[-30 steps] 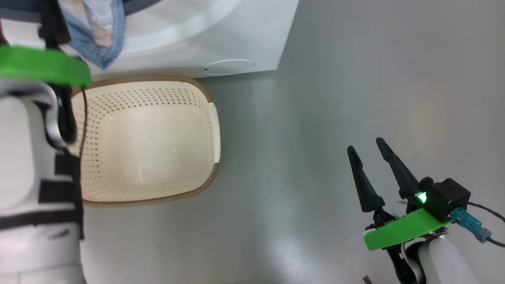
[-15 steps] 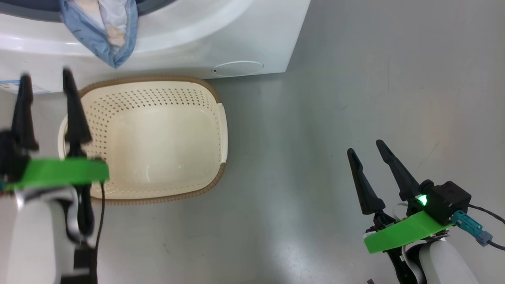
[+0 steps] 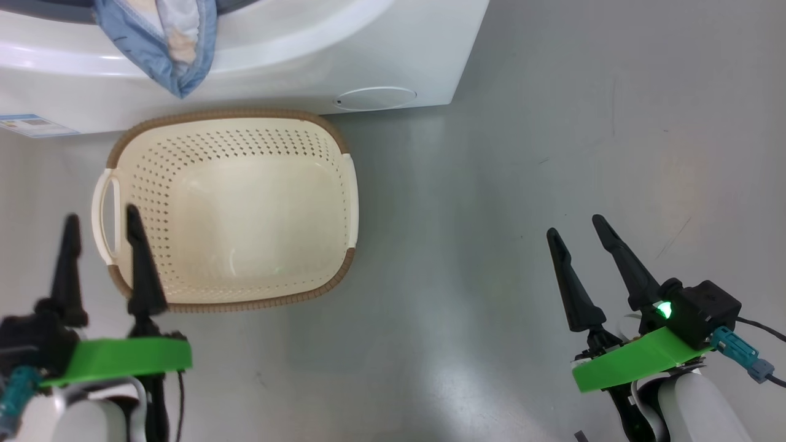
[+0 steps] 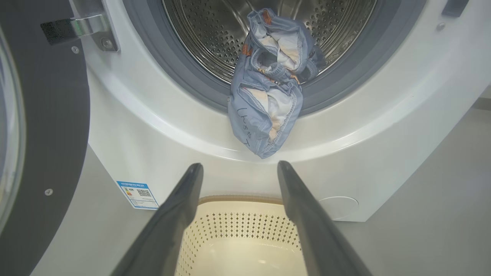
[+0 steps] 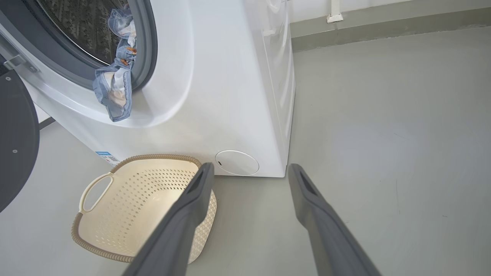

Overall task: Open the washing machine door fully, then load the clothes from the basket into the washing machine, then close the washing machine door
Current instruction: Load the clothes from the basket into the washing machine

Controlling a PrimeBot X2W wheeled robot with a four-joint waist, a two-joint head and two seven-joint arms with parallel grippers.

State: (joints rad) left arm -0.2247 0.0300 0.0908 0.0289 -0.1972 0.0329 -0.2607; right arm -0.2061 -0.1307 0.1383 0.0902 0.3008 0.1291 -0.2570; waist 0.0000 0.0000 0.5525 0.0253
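Note:
The cream basket [image 3: 331, 142] [image 5: 115, 253] [image 4: 215, 201] sits on the floor against the white washing machine [image 3: 344, 55] [image 4: 383, 126] [image 5: 230, 96], and I see nothing inside it. Light-blue clothes [image 3: 163, 43] [image 4: 264, 96] [image 5: 115, 88] hang out of the steel drum over the grey ring and down the front. The washing machine door [image 4: 46, 134] [image 5: 15, 142] stands swung open at the left. My left gripper [image 3: 100, 221] [image 4: 238, 168] is open at the basket's near left corner. My right gripper [image 3: 574, 225] [image 5: 249, 168] is open over bare floor to the right.
Grey floor [image 3: 552, 123] stretches to the right of the machine. A blue label sticker [image 3: 34, 124] [image 4: 137, 194] and a round white flap [image 3: 376, 98] [image 5: 236, 163] mark the machine's lower front. A wall base [image 5: 383, 23] runs behind.
My left arm has drawn back from the drum opening to the near left of the basket, fingers open. The head view shifted slightly. The right gripper holds its place.

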